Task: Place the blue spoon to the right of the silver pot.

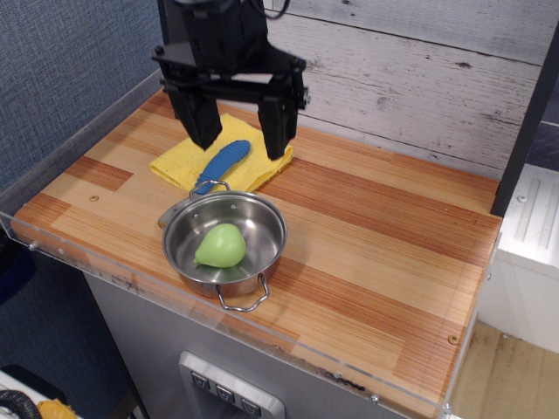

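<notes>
1. The blue spoon [222, 164] lay on a yellow cloth [179, 166], its bowl end hidden behind the pot's rim.
2. The silver pot [224, 239] held a green pear-shaped object [220, 247].
3. The gripper [239, 138] hung above the spoon handle, jaws spread, gripping nothing.

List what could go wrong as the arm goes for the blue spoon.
1. The blue spoon lies on a soft yellow cloth; the open hand closing over the handle could pinch or drag the cloth along.
2. The spoon's lower end sits right at the silver pot, by its rear loop handle, so lifting at an angle might snag or nudge the pot.
3. The green pear-shaped object rests loose inside the pot and could roll if the pot is bumped.
</notes>
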{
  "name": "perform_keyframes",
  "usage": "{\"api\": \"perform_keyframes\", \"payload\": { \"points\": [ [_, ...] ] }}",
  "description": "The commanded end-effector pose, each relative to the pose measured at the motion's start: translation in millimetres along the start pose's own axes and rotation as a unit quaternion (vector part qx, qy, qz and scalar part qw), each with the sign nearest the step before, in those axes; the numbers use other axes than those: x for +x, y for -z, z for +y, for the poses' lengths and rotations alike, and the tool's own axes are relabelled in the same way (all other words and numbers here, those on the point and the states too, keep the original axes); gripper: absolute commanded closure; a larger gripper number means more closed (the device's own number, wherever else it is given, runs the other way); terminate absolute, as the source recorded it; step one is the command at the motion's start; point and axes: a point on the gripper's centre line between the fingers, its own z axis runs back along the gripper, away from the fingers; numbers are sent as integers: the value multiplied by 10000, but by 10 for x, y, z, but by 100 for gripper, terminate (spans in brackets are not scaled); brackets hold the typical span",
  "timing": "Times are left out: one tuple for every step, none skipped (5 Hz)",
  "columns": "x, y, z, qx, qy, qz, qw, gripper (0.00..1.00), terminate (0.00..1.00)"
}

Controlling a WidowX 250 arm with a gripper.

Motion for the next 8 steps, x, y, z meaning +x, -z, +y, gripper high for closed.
{"api": "perform_keyframes", "payload": {
  "points": [
    [96,-50,343,132,161,-371,9991,0,0],
    [191,-32,554,264,335,-601,9973,0,0],
    [257,92,678,407,286,-632,9968,0,0],
    [382,197,766,380,-51,-710,9967,0,0],
    [517,309,760,218,-312,-764,9964,0,0],
    [620,448,790,308,-406,-638,9967,0,0],
    [648,554,831,403,-461,-531,9967,0,0],
    [680,629,851,502,-433,-458,9967,0,0]
  ]
}}
